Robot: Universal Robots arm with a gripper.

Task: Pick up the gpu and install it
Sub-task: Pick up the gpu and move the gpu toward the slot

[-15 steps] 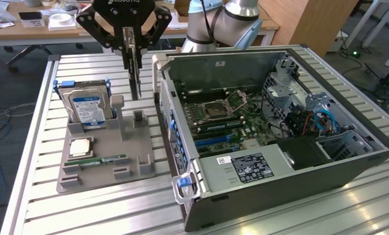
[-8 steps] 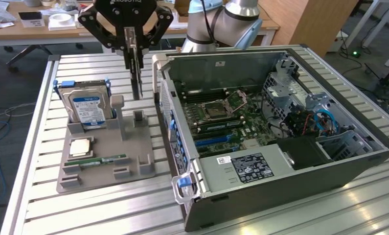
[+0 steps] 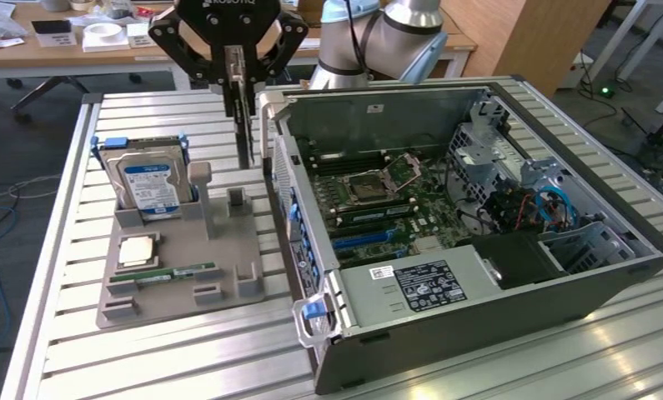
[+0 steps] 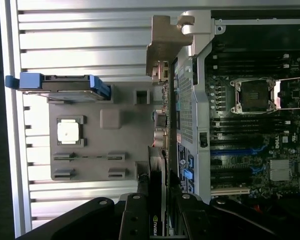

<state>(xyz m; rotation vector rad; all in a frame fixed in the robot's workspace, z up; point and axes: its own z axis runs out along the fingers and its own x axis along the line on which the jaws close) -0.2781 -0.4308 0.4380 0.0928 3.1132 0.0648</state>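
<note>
Gripper (image 3: 234,82) closed on the gpu (image 3: 243,137), holding it in the air.
The card hangs edge-on with its silver bracket (image 4: 163,50) at the far end, above the right edge of the grey tray (image 3: 225,275) on the surface (image 3: 64,333). It is just beside the open computer case (image 3: 598,275), on the exterior view's left.

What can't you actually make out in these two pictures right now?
- Exterior view: the gpu hangs edge-on in the gripper, so its faces and components are hidden.
- Exterior view: the top of the gripper is cut off by the picture's upper edge.
- Wrist view: the fingers cover the near end of the gpu.
- Exterior view: the label text on the hard drive is too small to read.
</note>
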